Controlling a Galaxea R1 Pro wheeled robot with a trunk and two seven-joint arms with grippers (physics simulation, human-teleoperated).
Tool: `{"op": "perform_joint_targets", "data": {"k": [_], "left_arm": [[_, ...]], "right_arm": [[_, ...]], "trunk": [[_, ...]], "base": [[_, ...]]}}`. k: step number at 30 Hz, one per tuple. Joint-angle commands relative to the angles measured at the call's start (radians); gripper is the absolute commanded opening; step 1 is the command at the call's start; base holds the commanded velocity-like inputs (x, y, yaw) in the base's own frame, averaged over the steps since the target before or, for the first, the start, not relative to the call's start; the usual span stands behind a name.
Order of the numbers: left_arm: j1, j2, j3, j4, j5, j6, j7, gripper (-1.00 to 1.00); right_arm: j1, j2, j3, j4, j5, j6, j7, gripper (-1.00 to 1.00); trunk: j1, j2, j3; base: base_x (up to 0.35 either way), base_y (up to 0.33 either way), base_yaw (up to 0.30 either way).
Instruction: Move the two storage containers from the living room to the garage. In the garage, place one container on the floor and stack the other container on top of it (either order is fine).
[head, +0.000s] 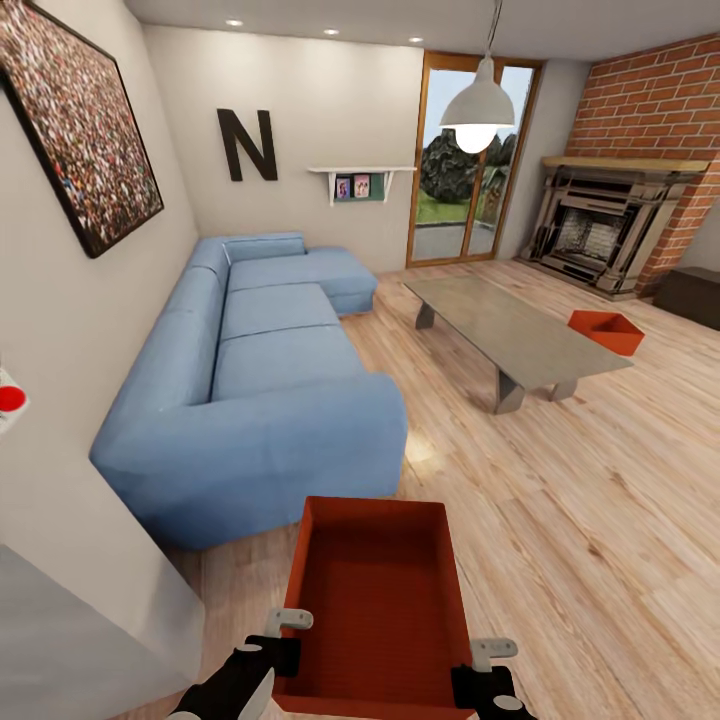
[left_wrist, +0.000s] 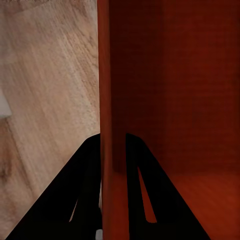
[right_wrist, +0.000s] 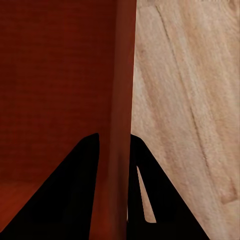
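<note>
While both grippers, left (left_wrist: 112, 150) and right (right_wrist: 115, 150), clamp a storage container (head: 378, 590) above the wood-plank floor (head: 560, 500) (living room), another container (head: 606, 331) sits beyond the grey table (head: 510, 330).

Near storage container (head: 375, 600): its closest end is cut off by the head view's bottom edge, along with most of both arms. Far storage container (head: 607, 330) is partly hidden behind the grey low table (head: 510, 330). Dark chest (head: 690, 295) clipped at the right edge. Shelf photos (head: 352, 186) too small to read. Wall picture (head: 75, 120) cropped at the top left.
</note>
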Motion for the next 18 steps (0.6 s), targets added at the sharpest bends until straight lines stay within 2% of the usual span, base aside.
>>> {"op": "perform_joint_targets", "data": {"k": [1,3,18], "left_arm": [[0.001,0.0,0.002,0.002,-0.012,0.008,0.009,-1.0],[0.001,0.0,0.002,0.002,-0.012,0.007,0.009,-1.0],[0.0,0.0,0.0,0.0,-0.012,0.006,0.009,-1.0]], "right_arm": [[-0.002,0.0,-0.018,-0.001,0.008,-0.008,-0.005,-1.0],[-0.002,0.0,-0.018,-0.001,0.008,-0.008,-0.005,-1.0],[-0.002,0.0,-0.018,-0.001,0.008,-0.007,-0.005,-1.0]], "trunk": [[-0.004,0.006,0.002],[-0.012,0.02,0.009],[-0.012,0.02,0.009]], "base": [[0.0,0.0,0.0],[0.0,0.0,0.0],[0.0,0.0,0.0]]}}
